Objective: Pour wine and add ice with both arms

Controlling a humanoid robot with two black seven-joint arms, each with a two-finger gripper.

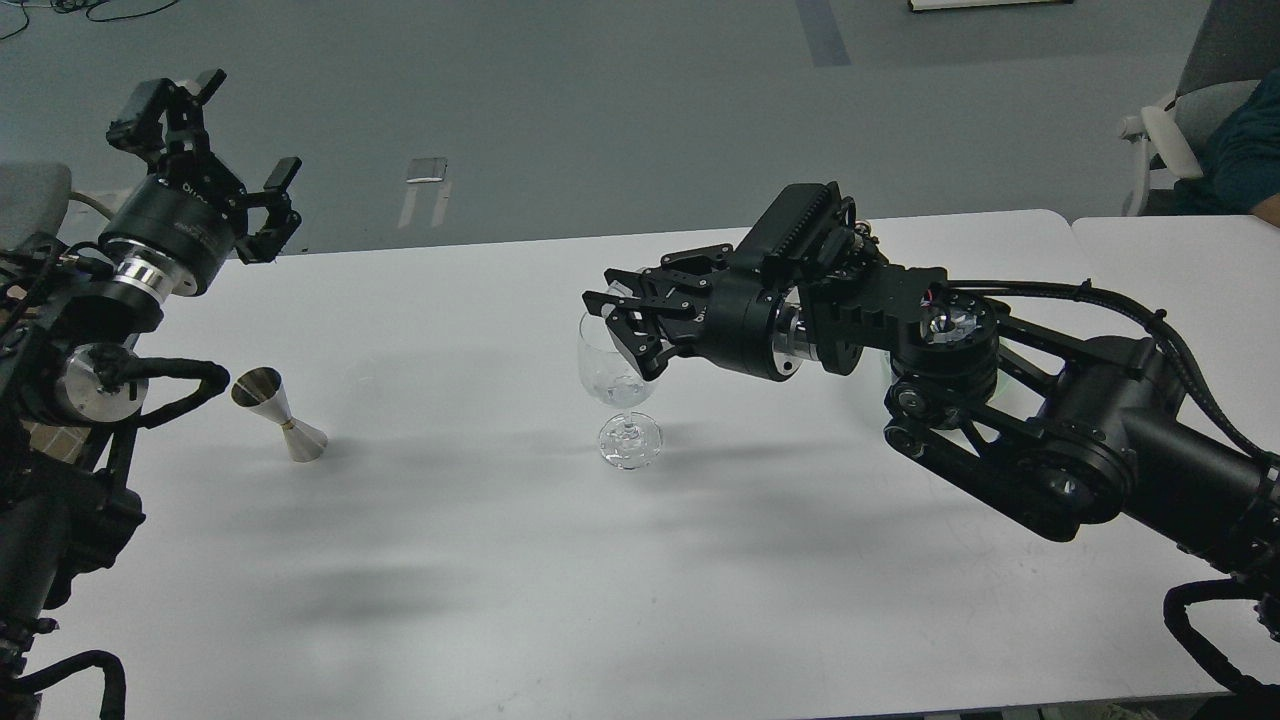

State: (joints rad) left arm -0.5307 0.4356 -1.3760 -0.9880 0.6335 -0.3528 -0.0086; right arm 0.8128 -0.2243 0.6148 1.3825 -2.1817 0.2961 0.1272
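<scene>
Standing upright on a white table [480,560], a wine glass [615,385] is holding ice under the right gripper [618,318].

Head view: the table is spanning the frame, with grey floor [600,90] and a chair [1190,110] lying beyond it. The glass is keeping its long axis vertical, rim upward; small clear cubes [625,390] are sitting low in its bowl. The right gripper is hovering at the rim, jaws nearly shut. The left gripper [240,150] is hanging raised at the far-left edge, jaws apart. A steel jigger [280,415] is standing near the left side.

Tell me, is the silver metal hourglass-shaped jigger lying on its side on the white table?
No, the silver metal jigger stands upright on the white table, open cup facing up.
</scene>
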